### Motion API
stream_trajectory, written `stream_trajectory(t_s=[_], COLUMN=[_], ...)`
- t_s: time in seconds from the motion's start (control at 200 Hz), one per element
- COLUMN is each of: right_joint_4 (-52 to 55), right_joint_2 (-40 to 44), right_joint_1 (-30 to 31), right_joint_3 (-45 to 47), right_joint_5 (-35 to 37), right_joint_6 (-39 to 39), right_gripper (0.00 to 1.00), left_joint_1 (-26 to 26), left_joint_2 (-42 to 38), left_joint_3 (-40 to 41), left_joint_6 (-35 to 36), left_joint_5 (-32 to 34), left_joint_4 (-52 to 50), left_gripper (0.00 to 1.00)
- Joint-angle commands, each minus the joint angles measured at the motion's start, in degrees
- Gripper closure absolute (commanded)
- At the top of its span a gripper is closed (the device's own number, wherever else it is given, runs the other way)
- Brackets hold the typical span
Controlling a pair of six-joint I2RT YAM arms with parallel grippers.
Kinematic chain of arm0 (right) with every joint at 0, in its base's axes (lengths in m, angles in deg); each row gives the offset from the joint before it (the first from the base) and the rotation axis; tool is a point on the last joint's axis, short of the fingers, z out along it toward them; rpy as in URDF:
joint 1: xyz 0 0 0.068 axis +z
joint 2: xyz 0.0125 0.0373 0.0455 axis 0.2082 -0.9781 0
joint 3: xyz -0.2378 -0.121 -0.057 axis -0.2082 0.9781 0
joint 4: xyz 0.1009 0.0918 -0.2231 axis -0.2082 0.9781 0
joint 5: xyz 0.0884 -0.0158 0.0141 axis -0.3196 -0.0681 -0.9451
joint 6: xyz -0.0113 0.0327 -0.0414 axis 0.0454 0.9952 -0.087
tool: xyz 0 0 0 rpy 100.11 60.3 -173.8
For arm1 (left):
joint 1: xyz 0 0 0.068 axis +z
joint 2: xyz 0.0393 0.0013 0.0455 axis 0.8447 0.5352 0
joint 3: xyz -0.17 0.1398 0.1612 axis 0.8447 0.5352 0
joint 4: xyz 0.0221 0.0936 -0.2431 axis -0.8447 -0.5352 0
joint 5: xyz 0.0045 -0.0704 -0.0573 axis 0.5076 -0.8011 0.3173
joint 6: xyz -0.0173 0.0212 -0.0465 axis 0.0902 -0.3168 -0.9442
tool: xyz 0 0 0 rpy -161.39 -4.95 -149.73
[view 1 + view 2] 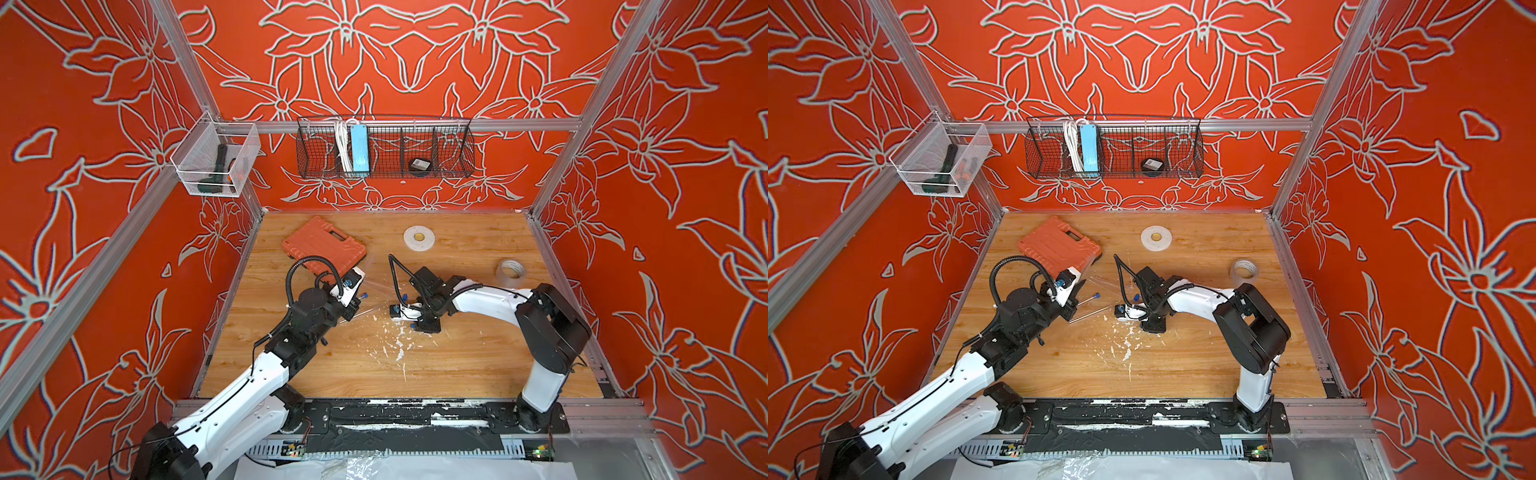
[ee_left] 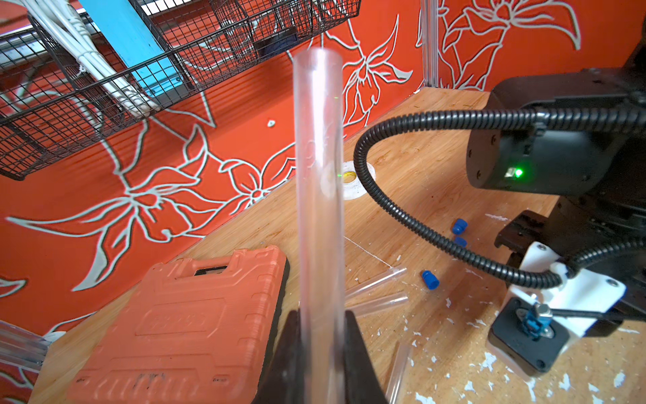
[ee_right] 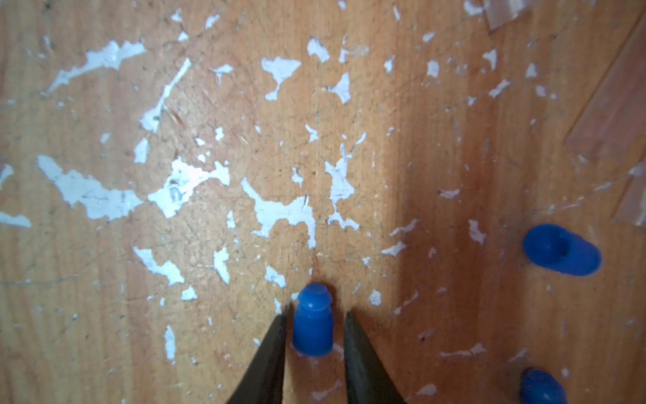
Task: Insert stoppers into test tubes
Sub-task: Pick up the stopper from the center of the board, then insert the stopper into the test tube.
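Blue stopper (image 3: 312, 325) flanked by our right end effector (image 3: 317, 311), jaws apart | our left end effector (image 2: 322, 313) clamped on test tube (image 2: 318, 175)

Glossy clear test tube (image 2: 318, 175), matt blue plastic stopper (image 3: 312, 323), scuffed wooden table (image 3: 105, 314).

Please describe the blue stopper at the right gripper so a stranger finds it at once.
On the wooden table, look at the patch of white paint flecks near the middle, where the right gripper points down. The stopper sits between its open jaws. The two other blue stoppers nearby lie free, with nothing around them.
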Motion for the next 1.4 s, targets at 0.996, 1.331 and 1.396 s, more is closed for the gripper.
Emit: stream_trajectory(t_s=[0.996, 1.331, 1.396], right_joint_4=[4.7, 12.0, 13.5], right_joint_2=[18.4, 32.8, 34.3], right_joint_1=[0.1, 0.3, 0.3], right_joint_3=[3.9, 5.8, 5.2], right_joint_5=[-2.8, -5.4, -6.0], right_joint_6=[9.9, 19.3, 20.3], right_gripper=[0.93, 0.92, 0.91], left_joint_1=[-0.1, -8.0, -9.7], left_joint_2=[-1.9, -5.5, -4.7], left_joint_3=[-1.9, 2.2, 2.7], left_joint_6=[9.3, 29.5, 32.7], left_joint_5=[0.1, -1.1, -0.2], left_joint_4=[-8.2, -14.0, -13.0], left_gripper=[1.00, 1.00, 1.00])
